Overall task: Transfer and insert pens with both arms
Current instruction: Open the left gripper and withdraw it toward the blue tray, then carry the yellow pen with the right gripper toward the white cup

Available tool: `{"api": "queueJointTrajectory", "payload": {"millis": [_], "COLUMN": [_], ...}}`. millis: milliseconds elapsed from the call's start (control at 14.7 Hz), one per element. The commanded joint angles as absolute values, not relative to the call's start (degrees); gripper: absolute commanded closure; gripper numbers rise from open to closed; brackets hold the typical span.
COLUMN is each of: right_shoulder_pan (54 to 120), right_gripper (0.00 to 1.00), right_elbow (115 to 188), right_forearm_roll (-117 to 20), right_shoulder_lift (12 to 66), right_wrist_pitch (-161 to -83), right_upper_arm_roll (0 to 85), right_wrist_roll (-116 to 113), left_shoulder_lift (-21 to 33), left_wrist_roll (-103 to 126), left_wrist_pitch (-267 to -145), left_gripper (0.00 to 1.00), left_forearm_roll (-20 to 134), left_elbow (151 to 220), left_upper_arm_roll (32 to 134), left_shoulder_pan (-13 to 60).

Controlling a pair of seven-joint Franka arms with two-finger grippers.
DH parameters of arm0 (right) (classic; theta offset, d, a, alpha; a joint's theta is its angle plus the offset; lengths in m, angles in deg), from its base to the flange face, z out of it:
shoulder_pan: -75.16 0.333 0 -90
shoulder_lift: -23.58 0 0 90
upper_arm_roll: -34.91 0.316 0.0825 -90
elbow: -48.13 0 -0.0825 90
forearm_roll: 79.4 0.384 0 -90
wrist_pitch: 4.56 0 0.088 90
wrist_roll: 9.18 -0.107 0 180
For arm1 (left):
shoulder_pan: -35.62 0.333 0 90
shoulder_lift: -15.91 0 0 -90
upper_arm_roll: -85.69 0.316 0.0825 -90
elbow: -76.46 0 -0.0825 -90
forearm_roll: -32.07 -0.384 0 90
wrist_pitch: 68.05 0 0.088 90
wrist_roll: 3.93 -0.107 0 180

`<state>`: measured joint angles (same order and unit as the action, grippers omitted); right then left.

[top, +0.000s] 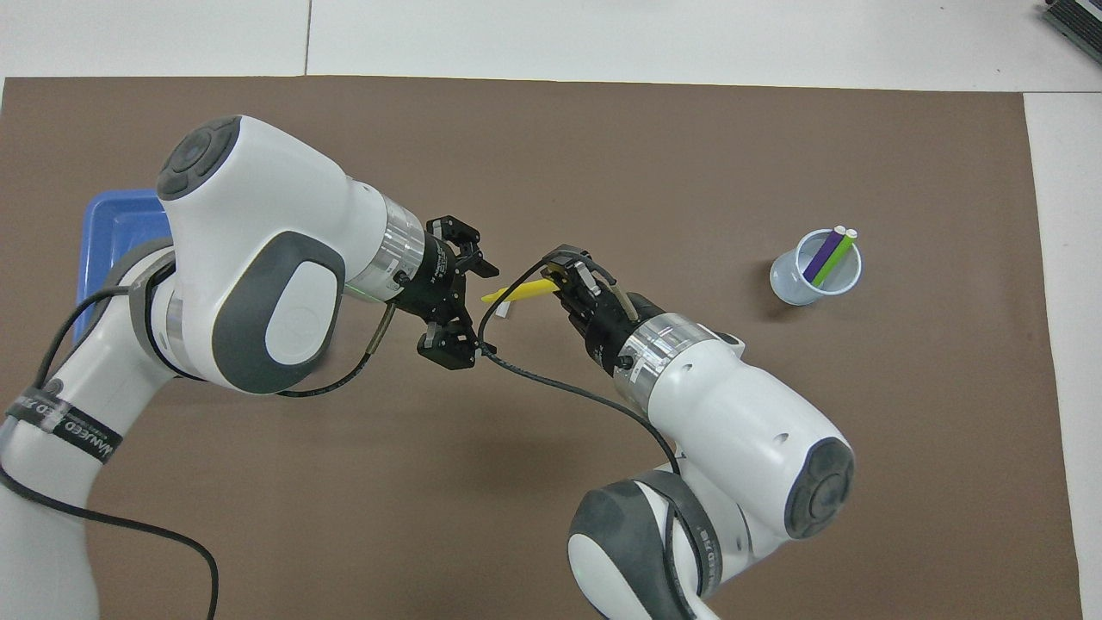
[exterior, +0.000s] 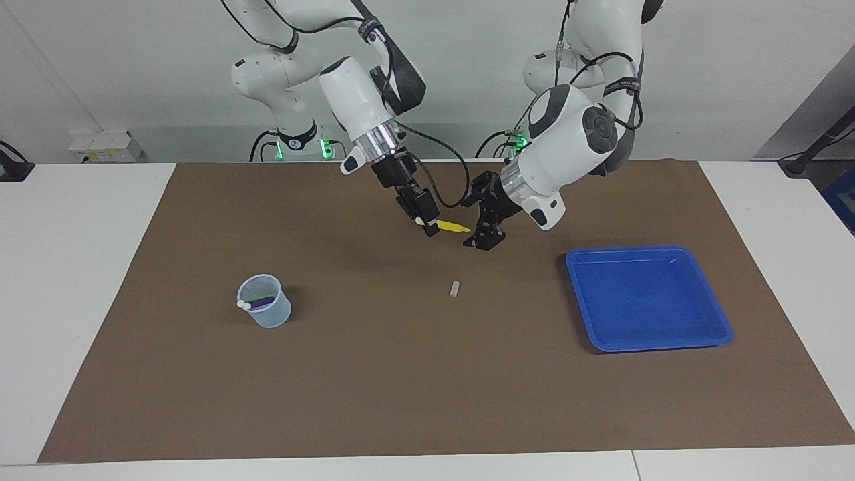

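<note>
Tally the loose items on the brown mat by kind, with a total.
Slim marker pens: 3 (yellow, purple, lime green)
Translucent plastic cup: 1
Blue plastic tray: 1
Tiny clear loose cap: 1
Total: 6

One camera sits high across the table (exterior: 87,280), facing the two robots and looking down from some way off, so the whole brown mat (exterior: 374,374) and both arm bases show. The other hangs high above the robots' end, looking forward and steeply down, closer in. Both share the mat, the blue tray (exterior: 646,297) and the clear cup (exterior: 265,302), turned half around.
</note>
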<state>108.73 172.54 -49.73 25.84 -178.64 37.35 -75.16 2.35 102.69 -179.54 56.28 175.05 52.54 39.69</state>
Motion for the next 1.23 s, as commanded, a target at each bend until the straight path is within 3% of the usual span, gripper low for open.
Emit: {"api": "queueJointTrajectory", "payload": {"millis": [0,613,1158], "right_shoulder_pan": [107.94,106.8,105.83], "right_gripper": [1.0,1.0,1.0], "right_elbow": [171.88,171.88,171.88], "right_forearm_roll": [-48.64,-48.64,-48.64], "right_shoulder_lift": [25.95,25.86,25.77], "right_wrist_pitch": [-178.14,-177.62,-176.03], "right_upper_arm_roll": [37.72,37.72,37.72], "right_wrist_roll": [-74.48,-72.81,-70.88], "left_shoulder_lift": [3.95,4.57,4.48], "left_wrist_roll": [100.14,70.47,39.54], "left_wrist_pitch": [-177.31,-171.33,-171.94], "left_gripper": [0.01,0.01,0.01], "left_forearm_roll": [55.71,52.31,35.6], "left_elbow": [175.95,176.21,174.54], "left_upper_arm_roll": [52.99,53.17,53.26], "left_shoulder_pan": [40.97,52.92,54.95]}}
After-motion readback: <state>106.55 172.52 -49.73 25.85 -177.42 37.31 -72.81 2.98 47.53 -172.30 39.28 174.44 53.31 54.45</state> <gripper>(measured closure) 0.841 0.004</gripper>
